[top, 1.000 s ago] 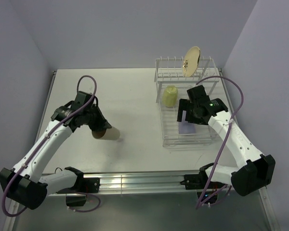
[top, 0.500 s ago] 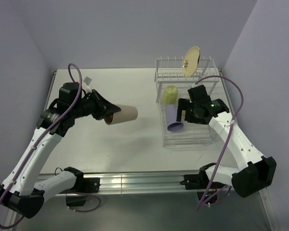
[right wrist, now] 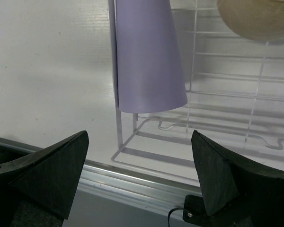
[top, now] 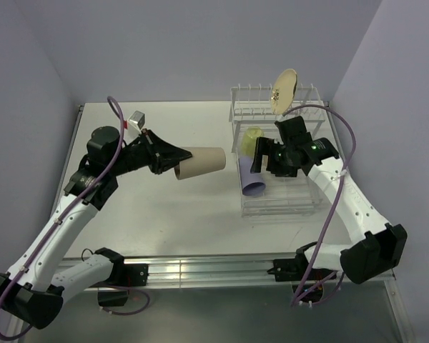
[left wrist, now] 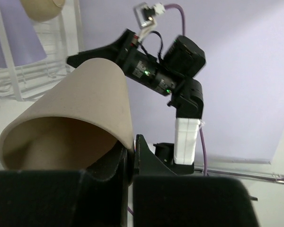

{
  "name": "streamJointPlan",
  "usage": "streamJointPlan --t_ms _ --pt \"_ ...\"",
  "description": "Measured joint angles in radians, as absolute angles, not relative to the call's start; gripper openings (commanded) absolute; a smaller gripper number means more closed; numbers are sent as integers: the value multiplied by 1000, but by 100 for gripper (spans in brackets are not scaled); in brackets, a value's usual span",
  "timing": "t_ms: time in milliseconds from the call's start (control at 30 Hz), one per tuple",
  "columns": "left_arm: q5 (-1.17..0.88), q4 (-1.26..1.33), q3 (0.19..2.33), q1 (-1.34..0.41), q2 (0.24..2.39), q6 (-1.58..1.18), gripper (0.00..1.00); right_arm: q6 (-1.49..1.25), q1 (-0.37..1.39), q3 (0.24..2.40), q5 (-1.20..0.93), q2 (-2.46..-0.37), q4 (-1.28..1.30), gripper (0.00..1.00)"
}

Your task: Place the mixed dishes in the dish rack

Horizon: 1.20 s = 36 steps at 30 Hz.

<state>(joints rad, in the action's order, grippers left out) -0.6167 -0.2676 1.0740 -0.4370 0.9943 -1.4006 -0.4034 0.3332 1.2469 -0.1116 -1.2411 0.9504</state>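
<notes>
My left gripper is shut on the rim of the tan tumbler and holds it on its side in the air, left of the dish rack. In the left wrist view one finger is inside and one outside the tumbler's rim. The lavender tumbler lies in the rack's left side. My right gripper is open and empty just above it. In the right wrist view the tumbler lies beyond the spread fingertips. The yellow-green mug sits in the rack. The cream plate stands in the prongs. The tan bowl is in the rack.
The rack's front corner post stands near the table's aluminium front rail. The right arm shows in the left wrist view, beyond the tan tumbler. Lilac walls close in the table on three sides.
My left gripper lifted the tan tumbler off the table and carried it right toward the rack. My right gripper stayed open above the lavender tumbler, which lies in the rack.
</notes>
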Motion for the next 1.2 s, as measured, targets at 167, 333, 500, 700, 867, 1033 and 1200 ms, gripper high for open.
streamJointPlan --t_ms 167,333,500,700,867,1033,1200 --pt "-651 -161 1012 -450 967 -1459 0 -413 333 1248 -229 -1240 914 99" --pt "-691 -4 935 -459 958 -1533 0 -484 333 1248 -496 -1164 815 99" --pt "-723 149 869 -458 955 -1616 0 -618 329 1232 -688 -1054 657 99" --pt "-749 310 857 -457 935 -1690 0 -801 313 1158 -811 -976 427 98" --pt "-742 431 847 -467 941 -1745 0 -1020 301 1045 -923 -961 153 98" --pt "-705 543 838 -504 958 -1794 0 -1159 291 1040 -987 -963 -39 98" --pt "-688 616 830 -541 962 -1824 0 -1223 293 1045 -1030 -945 -137 98"
